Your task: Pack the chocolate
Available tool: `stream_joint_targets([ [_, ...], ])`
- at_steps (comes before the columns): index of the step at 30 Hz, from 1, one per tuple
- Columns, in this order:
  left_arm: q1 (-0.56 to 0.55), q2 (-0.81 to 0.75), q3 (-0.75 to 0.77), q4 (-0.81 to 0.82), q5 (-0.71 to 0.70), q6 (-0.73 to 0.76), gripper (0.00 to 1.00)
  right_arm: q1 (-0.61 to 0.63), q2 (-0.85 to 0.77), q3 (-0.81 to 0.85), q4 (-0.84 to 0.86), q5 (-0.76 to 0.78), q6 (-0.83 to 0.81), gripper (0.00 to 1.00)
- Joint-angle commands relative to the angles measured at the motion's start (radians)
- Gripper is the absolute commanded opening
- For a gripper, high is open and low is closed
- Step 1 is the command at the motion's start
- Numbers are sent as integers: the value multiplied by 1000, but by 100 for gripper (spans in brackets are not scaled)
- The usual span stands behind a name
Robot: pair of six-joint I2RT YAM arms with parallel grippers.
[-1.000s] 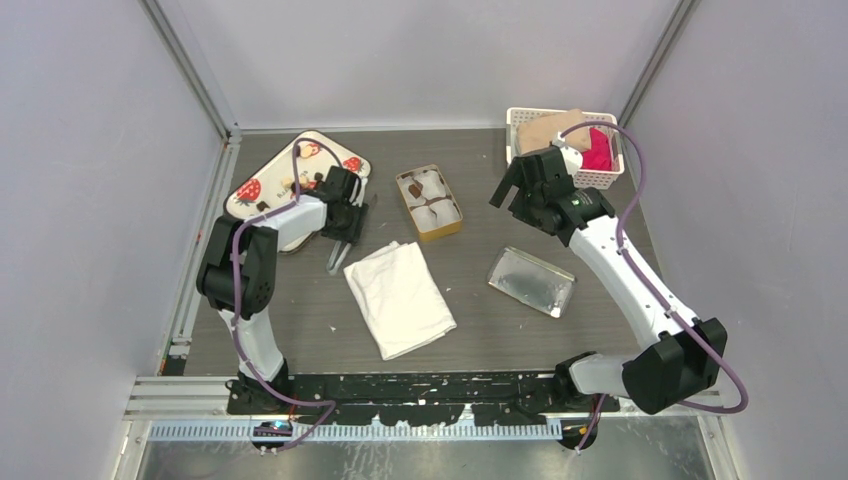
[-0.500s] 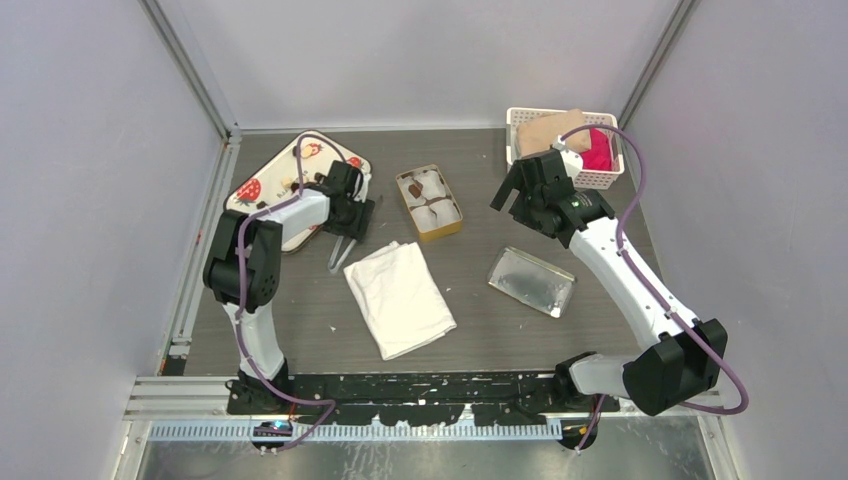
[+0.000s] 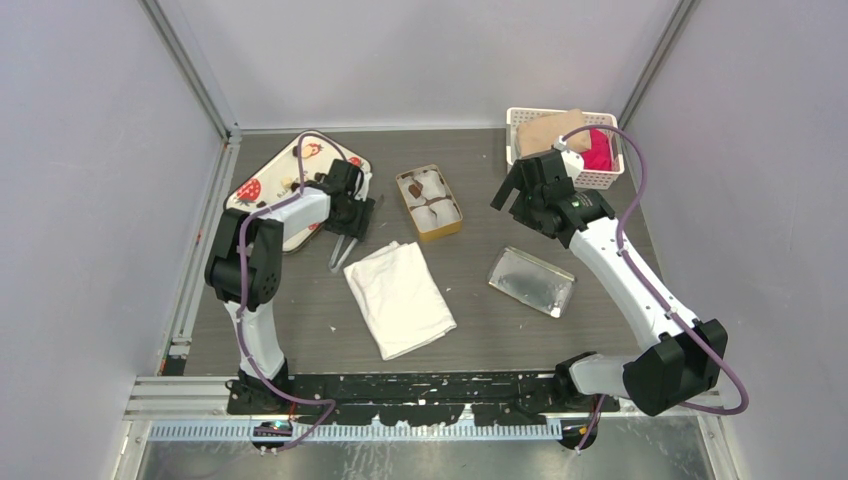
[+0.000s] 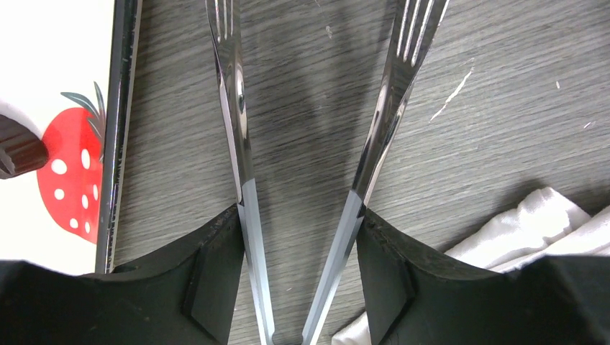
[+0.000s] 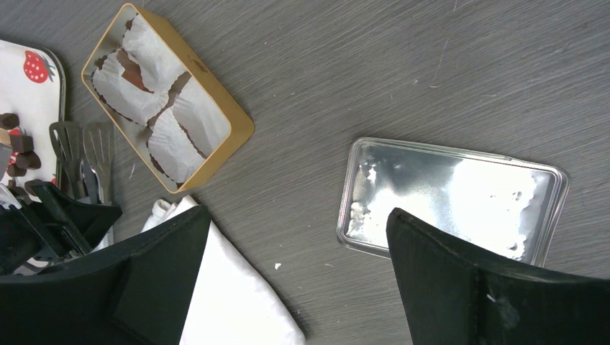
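Gripping a pair of fork-tipped tongs (image 4: 237,144) from the outside, the left fingers (image 4: 208,280) were clamped on its two arms. The tong tips stood apart over bare worktop (image 4: 503,108) with nothing between them. The tips lay just beside the rim of the strawberry-print tray (image 4: 122,108), not over it. The chocolate (image 4: 18,147) remained on that tray: one dark lump showed at the edge of the left wrist view, touching a strawberry print, and more were clustered there in the right wrist view. The gold tin (image 5: 208,75) stood well apart from the tray, its white paper cups (image 5: 169,136) mostly unfilled, though at least one dark lump appeared among them. The right fingers (image 5: 144,287) were wide apart and held nothing, hanging above the worktop near a silver lid (image 5: 446,194). A white cloth (image 4: 532,223) lay near the tongs. The step in hand was judged to be picking up a lump. To do it well, the tips would need to cross the tray rim and straddle a single lump with the tines low. The squeeze should be gentle enough neither to crush the lump nor to squirt it sideways. The lump should then be lifted clear of the rim before travelling to an empty cup.
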Motion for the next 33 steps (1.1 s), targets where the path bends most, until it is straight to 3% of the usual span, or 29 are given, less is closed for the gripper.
stream_joint_targets([
  [1, 6, 4, -16, -51, -6, 9, 58, -3, -26, 12, 20, 18, 9, 98],
  [20, 54, 18, -27, -98, 106, 20, 57, -2, -34, 12, 17, 17, 10, 98],
  [28, 55, 19, -25, -108, 99, 16, 44, -3, -32, 12, 21, 11, 12, 98],
  [33, 55, 12, -28, -112, 82, 16, 54, -2, -29, 12, 24, 7, 15, 98],
])
